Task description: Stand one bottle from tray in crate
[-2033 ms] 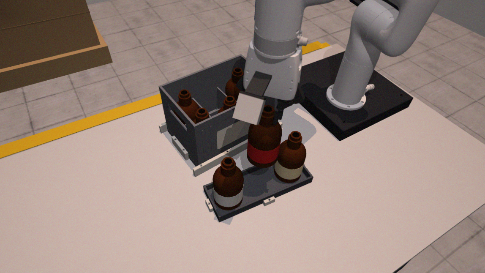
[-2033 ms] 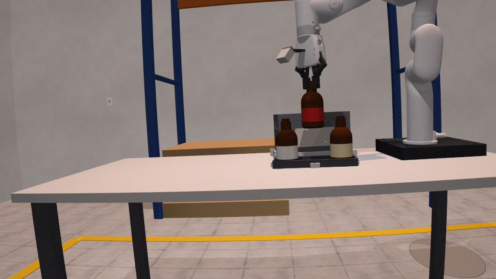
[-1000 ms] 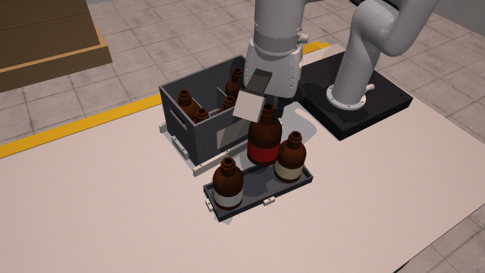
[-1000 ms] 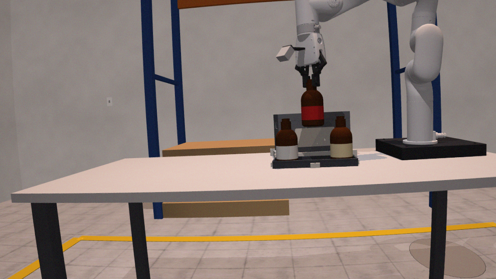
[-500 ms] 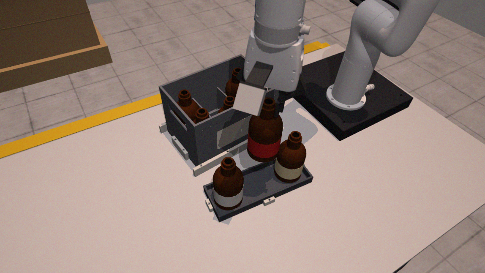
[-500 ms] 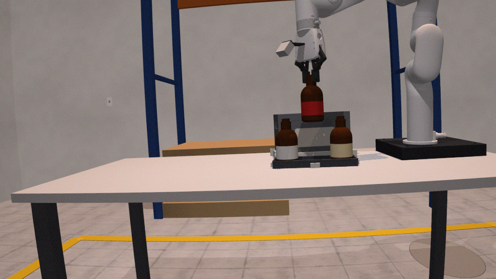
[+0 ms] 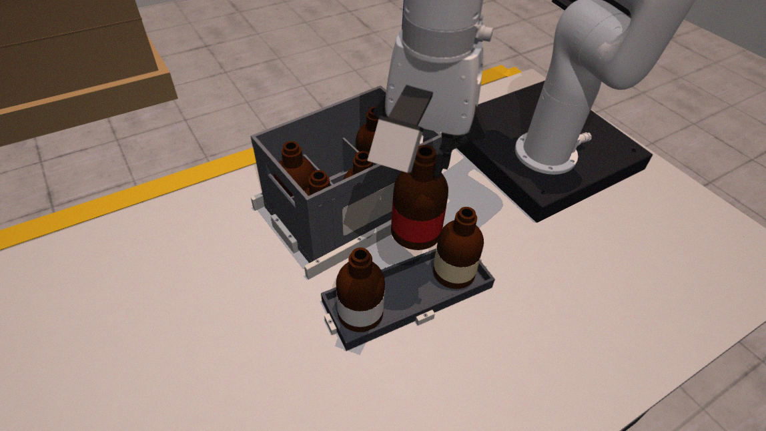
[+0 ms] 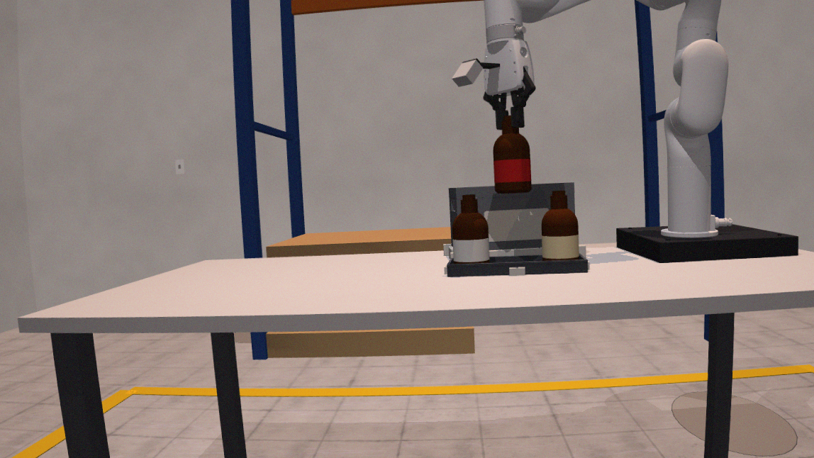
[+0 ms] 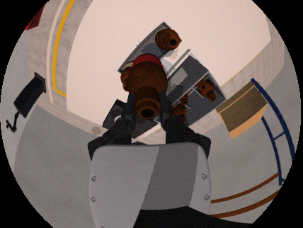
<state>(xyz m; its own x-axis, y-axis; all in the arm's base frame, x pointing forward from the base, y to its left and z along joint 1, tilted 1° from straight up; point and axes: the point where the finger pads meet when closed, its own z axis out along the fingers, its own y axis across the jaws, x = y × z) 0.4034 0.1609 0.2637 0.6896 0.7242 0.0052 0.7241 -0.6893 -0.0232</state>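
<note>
My gripper (image 7: 428, 151) (image 8: 510, 116) (image 9: 147, 100) is shut on the neck of a brown bottle with a red label (image 7: 419, 206) (image 8: 511, 165) (image 9: 147, 76). It holds the bottle upright in the air, above the tray (image 7: 412, 305) (image 8: 515, 266) and about level with the top of the dark crate (image 7: 315, 206) (image 8: 568, 200). A white-labelled bottle (image 7: 360, 291) (image 8: 470, 237) and a cream-labelled bottle (image 7: 458, 251) (image 8: 559, 235) stand on the tray. Several brown bottles (image 7: 295, 163) (image 7: 317, 181) (image 7: 360, 161) stand in the crate cells; my arm hides the right-hand cells.
The arm's black base plate (image 7: 600, 171) (image 8: 739, 244) sits right of the crate. Pale stops (image 7: 342, 257) edge the crate and the tray. A blue rack (image 8: 267, 130) with cardboard boxes stands behind the table.
</note>
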